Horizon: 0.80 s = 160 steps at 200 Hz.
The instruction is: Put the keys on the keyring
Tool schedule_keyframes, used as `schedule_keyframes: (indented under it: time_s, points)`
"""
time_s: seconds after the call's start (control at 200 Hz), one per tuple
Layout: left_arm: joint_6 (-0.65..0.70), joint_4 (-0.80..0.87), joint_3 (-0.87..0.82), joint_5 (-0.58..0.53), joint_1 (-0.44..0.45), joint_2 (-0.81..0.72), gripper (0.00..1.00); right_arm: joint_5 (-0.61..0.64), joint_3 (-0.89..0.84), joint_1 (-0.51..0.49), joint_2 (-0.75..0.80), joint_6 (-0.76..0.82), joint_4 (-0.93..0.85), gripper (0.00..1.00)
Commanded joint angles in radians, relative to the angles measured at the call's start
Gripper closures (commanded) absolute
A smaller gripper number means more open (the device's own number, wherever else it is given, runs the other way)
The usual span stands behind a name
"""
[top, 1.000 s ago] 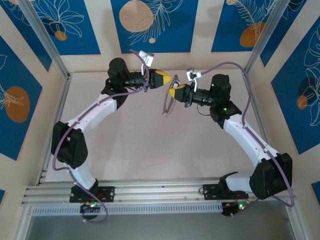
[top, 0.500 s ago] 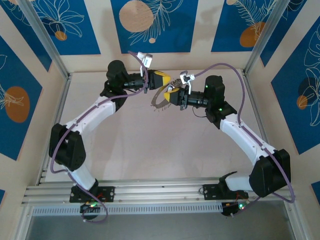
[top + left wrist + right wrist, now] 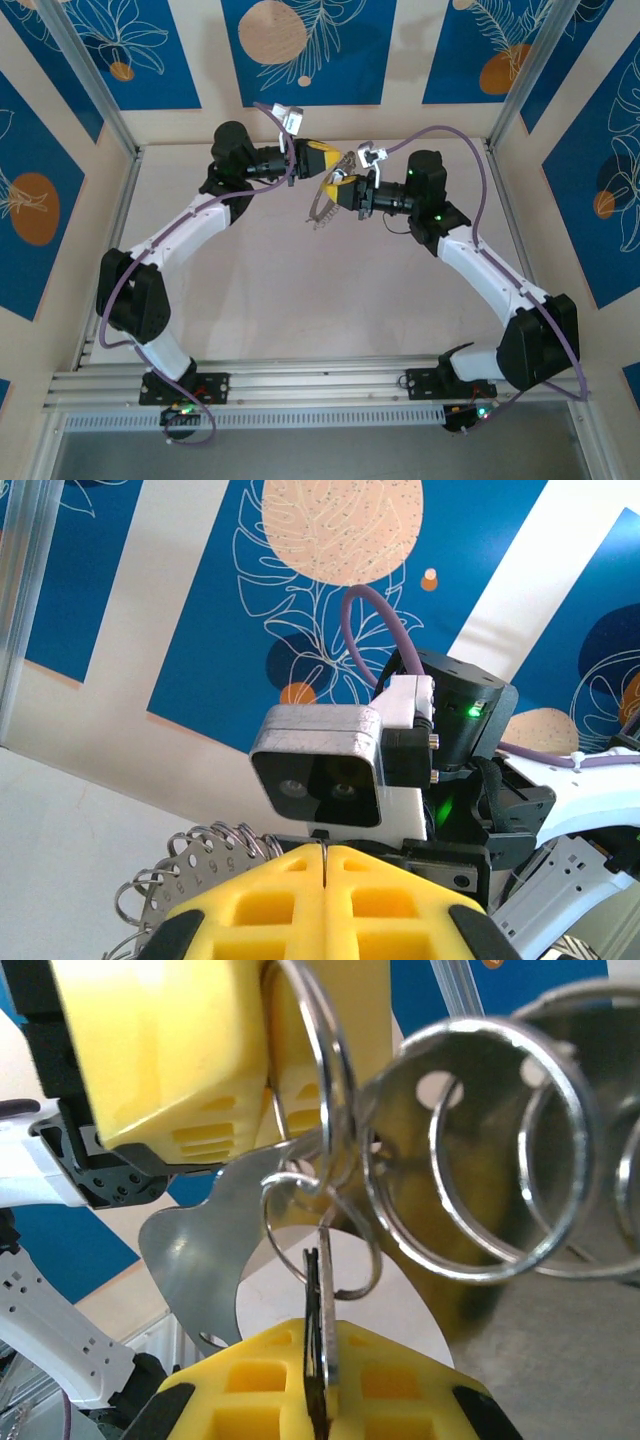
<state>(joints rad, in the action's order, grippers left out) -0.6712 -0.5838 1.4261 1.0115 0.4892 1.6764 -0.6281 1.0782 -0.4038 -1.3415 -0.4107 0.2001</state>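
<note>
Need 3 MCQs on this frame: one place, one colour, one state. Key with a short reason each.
1. Where do the left gripper and right gripper meet?
A) over the far middle of the table
B) by the arm bases
C) at the left rail

2. What colour are the gripper fingers?
A) black
B) yellow
C) white

3. What is the right gripper's state?
A) wide open
B) shut, empty
C) shut on the keys

Key:
1A, the top view shows them tip to tip there.
2B, they are yellow in both wrist views.
3C, its wrist view shows the jaws pinching thin metal with a small ring on it.
</note>
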Motion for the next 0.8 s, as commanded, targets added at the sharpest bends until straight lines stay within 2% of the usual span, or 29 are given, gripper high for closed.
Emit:
schedule_keyframes:
  time_s: [0.0, 0.375, 0.45, 0.59, 0.685, 0.795]
  points:
    - [0.022, -0.059, -0.003, -0.019, 0.014, -0.04, 1.0, -0.012, 0.043, -0.025, -0.027, -0.001, -0.01, 1.0]
    - [0.048, -0.028, -0.007, -0.031, 0.023, -0.049, 1.0, 0.009, 0.035, -0.014, -0.019, 0.002, -0.041, 1.0]
    - [0.047, -0.03, -0.011, -0.042, 0.023, -0.052, 1.0, 0.016, 0.019, -0.009, -0.002, 0.003, -0.056, 0.87]
    - [0.047, -0.035, -0.024, -0.074, 0.023, -0.062, 1.0, 0.028, -0.034, 0.007, 0.059, 0.009, -0.095, 0.69]
    - [0.047, -0.037, -0.032, -0.093, 0.022, -0.07, 1.0, 0.035, -0.082, 0.022, 0.122, 0.016, -0.134, 0.62]
    - [0.037, -0.053, -0.042, -0.1, 0.022, -0.077, 1.0, 0.049, -0.141, 0.041, 0.21, 0.026, -0.187, 0.6]
